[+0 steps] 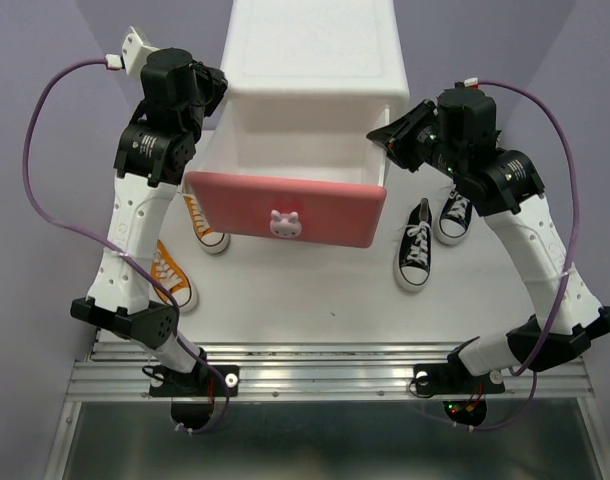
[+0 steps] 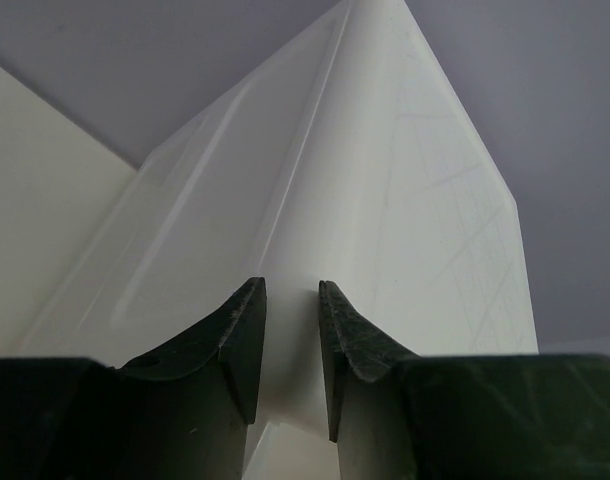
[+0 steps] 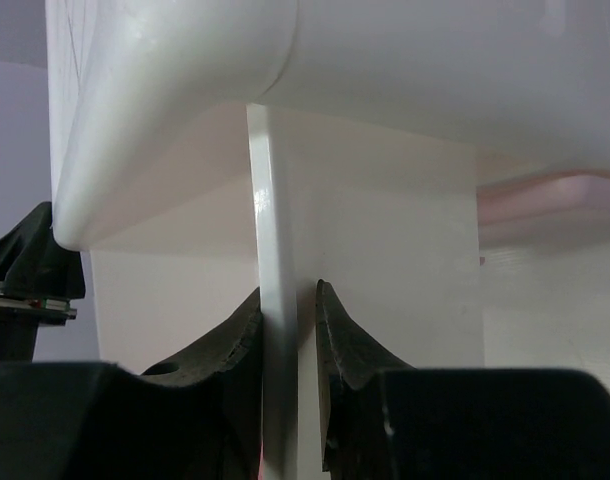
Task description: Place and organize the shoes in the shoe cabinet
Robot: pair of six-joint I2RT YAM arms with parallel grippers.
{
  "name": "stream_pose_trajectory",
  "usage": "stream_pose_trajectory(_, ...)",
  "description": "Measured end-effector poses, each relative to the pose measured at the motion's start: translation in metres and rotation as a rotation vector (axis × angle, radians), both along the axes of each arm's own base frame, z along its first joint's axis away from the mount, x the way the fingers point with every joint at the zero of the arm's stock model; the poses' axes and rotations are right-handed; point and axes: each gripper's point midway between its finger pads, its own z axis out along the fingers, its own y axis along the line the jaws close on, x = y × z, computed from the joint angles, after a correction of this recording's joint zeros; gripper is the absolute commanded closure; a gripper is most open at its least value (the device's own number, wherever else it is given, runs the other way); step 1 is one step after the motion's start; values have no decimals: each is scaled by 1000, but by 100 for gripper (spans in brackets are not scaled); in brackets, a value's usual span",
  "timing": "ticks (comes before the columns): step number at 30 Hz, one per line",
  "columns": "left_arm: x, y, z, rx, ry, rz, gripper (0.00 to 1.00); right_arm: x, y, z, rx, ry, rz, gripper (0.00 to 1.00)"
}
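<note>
The white shoe cabinet stands at the back centre. Its upper drawer is pulled out, with a pink front and a bunny knob; no shoe shows inside. My left gripper is at the cabinet's left front corner, its jaws narrowly set around a white edge. My right gripper is shut on the drawer's right side wall. Two orange shoes lie on the table to the left. Two black shoes lie to the right.
The left arm's forearm reaches over the orange shoes. The right arm's forearm passes just right of the black shoes. Purple walls close in both sides. An aluminium rail runs along the near edge.
</note>
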Motion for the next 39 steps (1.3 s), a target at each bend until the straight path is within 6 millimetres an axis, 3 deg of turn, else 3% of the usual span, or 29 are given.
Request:
stream_pose_trajectory(3,-1,0,0,1,2,1,71,1,-2,-1,-22,-10,-3,99)
stream_pose_trajectory(7,-5,-2,0,2,6,-7,70,0,-6,-2,-69,-26,-3,83)
stream_pose_trajectory(9,-8,-3,0,2,9,-15,71,0,-9,-2,-105,-31,-1,83)
stream_pose_trajectory(16,-16,-7,1,5,16,-33,70,1,-16,-3,-285,-52,33,99)
stream_pose_trajectory(23,-21,-9,1,10,28,-50,70,-6,-22,-5,-365,-71,78,99)
stream_pose_trajectory(30,-25,-13,1,17,37,-77,70,-35,-31,-8,-440,-83,174,99)
stream_pose_trajectory(37,-26,-17,0,28,43,-105,69,-38,-37,-7,-510,-104,198,99)
stream_pose_trajectory(39,-26,-20,1,32,43,-119,62,-36,-41,-6,-549,-110,202,97)
